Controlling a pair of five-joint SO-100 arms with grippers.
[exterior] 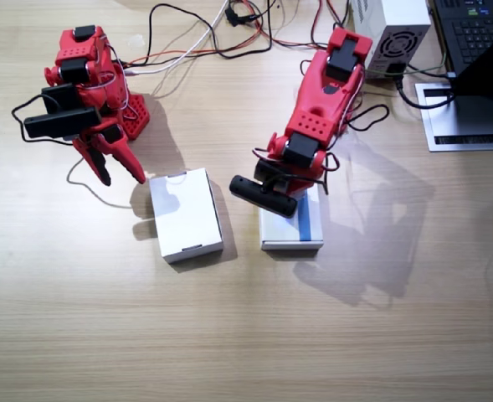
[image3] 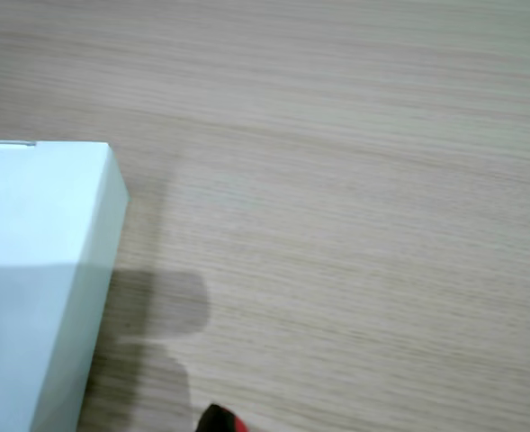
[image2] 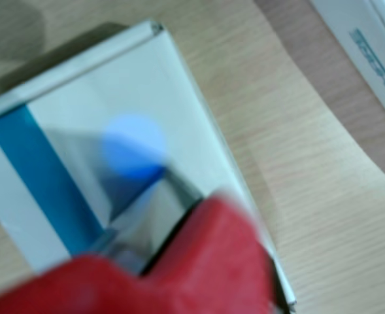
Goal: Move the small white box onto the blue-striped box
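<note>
A plain white flat cardboard box (exterior: 186,214) lies on the light wood-grain counter (exterior: 229,335); a wrist view shows its corner (image3: 40,270) up close. At the far edge, a tangle of black, red and white cables (exterior: 221,33) spreads out beside a grey metal power supply with a fan grille (exterior: 394,33). A black laptop (exterior: 472,42) sits at the corner, above a white printed sheet (exterior: 468,126).

I'm seeing both arms, the left arm (exterior: 321,109) and the right arm (exterior: 91,92), showing red with black parts. The blue-striped box (exterior: 306,228) is showing white with one blue band; beside it, the plain box (exterior: 185,214) is showing white on light wood-grain table (exterior: 246,335).
</note>
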